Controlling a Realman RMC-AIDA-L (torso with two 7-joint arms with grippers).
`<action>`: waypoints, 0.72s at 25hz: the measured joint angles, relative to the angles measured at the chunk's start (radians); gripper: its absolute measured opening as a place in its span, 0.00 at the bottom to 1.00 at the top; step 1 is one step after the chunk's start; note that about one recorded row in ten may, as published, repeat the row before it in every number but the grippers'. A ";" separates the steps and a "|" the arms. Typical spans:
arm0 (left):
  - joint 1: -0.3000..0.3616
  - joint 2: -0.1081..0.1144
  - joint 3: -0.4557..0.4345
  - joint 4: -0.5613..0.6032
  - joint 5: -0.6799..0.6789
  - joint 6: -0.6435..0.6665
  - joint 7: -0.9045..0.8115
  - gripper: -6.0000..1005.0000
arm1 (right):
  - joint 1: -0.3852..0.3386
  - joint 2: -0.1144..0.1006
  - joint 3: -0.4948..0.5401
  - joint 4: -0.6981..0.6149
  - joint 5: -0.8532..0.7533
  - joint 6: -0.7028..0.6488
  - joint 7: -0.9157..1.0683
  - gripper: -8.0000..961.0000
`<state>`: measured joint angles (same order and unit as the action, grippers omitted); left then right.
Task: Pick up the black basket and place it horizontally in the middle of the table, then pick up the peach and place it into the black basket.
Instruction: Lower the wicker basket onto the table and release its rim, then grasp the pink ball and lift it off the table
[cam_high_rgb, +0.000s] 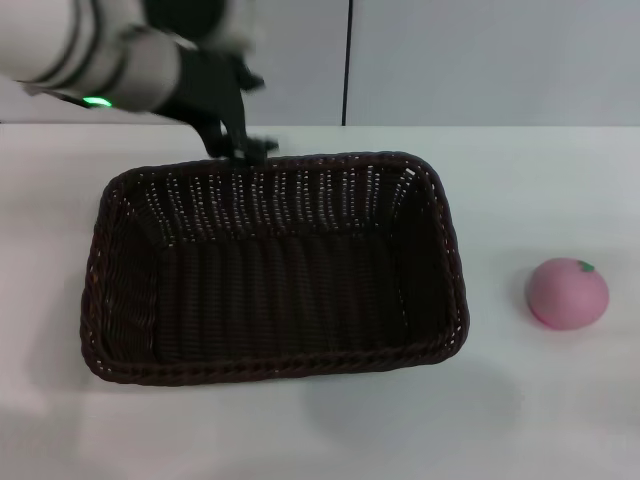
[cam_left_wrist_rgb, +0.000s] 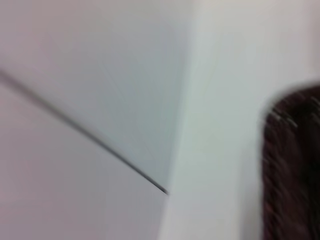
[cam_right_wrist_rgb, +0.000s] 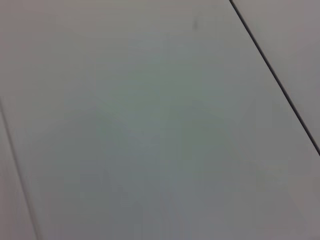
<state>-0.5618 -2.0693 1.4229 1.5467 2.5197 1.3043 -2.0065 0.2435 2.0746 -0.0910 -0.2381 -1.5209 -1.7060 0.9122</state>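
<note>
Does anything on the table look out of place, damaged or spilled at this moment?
Nothing stands out. The black basket sits flat and intact, the peach lies beside it on the table, and the left tool is at the basket's far rim.

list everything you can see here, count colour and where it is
black basket: one, very dark brown-black wicker, lying long side across the middle of the table, nothing inside; a blurred part of it also shows in the left wrist view
peach: one, pink with a small green mark, on the table to the right of the basket, apart from it
table: one, white, spanning the head view
wall: pale grey panels with a dark vertical seam, behind the table
left gripper: one, black, on a white arm with a green light, at the basket's far rim near its left half; it is open and does not grip the rim
right gripper: not in view; its wrist camera shows only pale panels
</note>
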 joint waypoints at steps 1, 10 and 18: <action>0.030 0.000 -0.030 0.016 -0.052 -0.032 0.002 0.69 | -0.010 -0.001 -0.008 -0.046 -0.012 -0.016 0.025 0.70; 0.468 0.001 -0.070 -0.037 -0.962 -0.418 0.414 0.69 | -0.020 -0.006 -0.052 -0.875 -0.385 -0.145 0.761 0.70; 0.637 0.001 0.028 -0.298 -1.481 -0.368 0.906 0.69 | 0.133 -0.054 -0.289 -1.181 -0.816 -0.224 1.246 0.70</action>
<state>0.0752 -2.0686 1.4513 1.2486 1.0391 0.9365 -1.1001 0.3766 2.0203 -0.3801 -1.4191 -2.3368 -1.9301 2.1586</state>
